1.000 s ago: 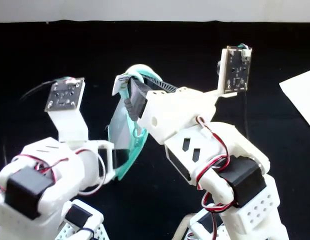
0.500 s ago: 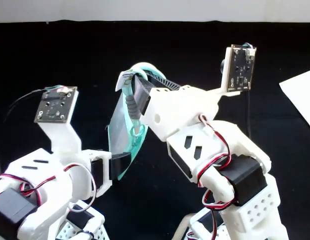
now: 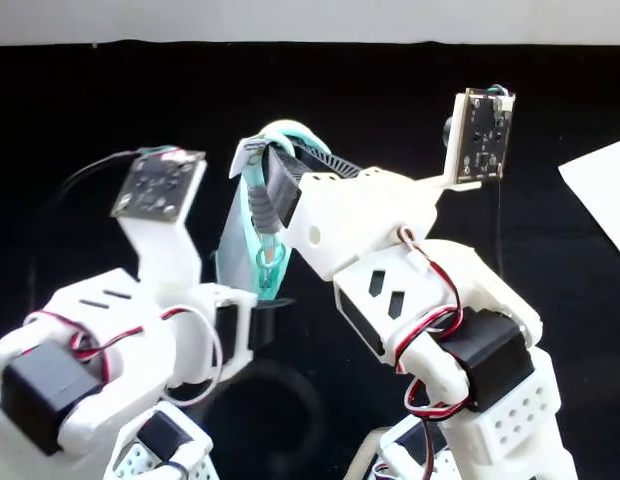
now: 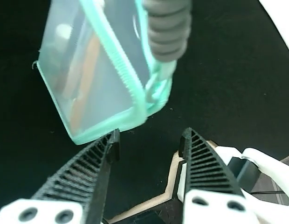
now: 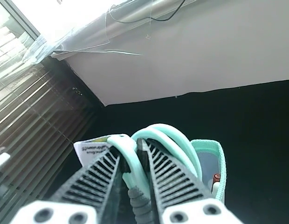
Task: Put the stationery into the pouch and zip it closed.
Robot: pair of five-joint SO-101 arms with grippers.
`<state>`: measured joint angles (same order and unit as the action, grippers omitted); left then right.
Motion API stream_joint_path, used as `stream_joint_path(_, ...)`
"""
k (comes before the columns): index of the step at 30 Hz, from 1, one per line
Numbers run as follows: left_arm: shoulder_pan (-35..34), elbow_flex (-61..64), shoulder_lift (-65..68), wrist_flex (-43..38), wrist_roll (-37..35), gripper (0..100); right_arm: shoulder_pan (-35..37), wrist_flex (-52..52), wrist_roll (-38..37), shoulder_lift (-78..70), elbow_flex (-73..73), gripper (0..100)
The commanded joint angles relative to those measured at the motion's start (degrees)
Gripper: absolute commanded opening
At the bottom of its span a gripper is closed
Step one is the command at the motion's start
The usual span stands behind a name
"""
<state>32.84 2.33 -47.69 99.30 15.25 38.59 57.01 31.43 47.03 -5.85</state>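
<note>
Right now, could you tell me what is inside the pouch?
Through the clear wall of the pouch, several long stationery pieces show, including an orange-brown stick. Their exact kinds cannot be told, and the mint edging hides whatever lies behind it.

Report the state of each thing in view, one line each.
Translucent mint-green zip pouch, held aloft, hanging tilted, stationery inside.
Right gripper, shut on the pouch's mint loop.
Left gripper, open just under the pouch's lower corner, not gripping it.
</note>
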Motion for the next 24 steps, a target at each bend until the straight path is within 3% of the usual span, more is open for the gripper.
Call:
stream_joint_path(1, 2.68, -4.26, 4.0, -1.23, 0.18, 22, -0.84, -1.54, -0.35, 0.84, 0.13, 0.7)
stream_joint_path(12, 4.35, -8.31, 11.12, -1.32, 0.53, 22, -0.84, -1.45, -0.62, 1.19, 0.13, 0.7)
stream_joint_path(19, -5.85, -8.22, 11.12, -1.32, 0.62, 22, -0.84, -1.36, -0.26, 1.19, 0.48, 0.7)
stream_joint_path(24, -6.55, -8.22, 11.12, -1.32, 0.62, 22, -0.84, -1.36, -0.26, 1.27, 0.57, 0.7)
